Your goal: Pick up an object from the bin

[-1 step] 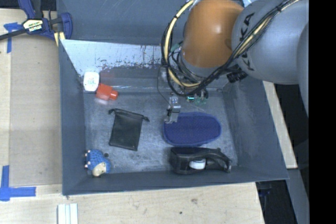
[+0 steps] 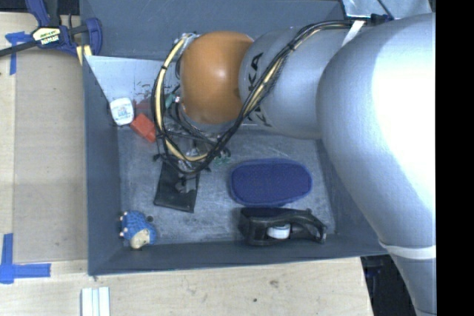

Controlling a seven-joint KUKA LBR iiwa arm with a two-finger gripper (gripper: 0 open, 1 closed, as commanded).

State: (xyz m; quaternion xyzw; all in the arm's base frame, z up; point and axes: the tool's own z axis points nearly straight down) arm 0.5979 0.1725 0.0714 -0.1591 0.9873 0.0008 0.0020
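Roughly left of centre on the floor of the bin point(image 2: 100, 181) lies a flat black rectangular piece point(image 2: 173, 196), with the gripper point(image 2: 182, 172) right over its upper end; whether that gripper is open or closed cannot be told. To its right sits a blue oval pouch point(image 2: 269, 183), and a small blue-and-yellow toy point(image 2: 137, 229) lies toward the lower-left corner.

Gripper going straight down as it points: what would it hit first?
Probably the flat black rectangular piece: the gripper is right over its upper end, though depth is hard to judge.
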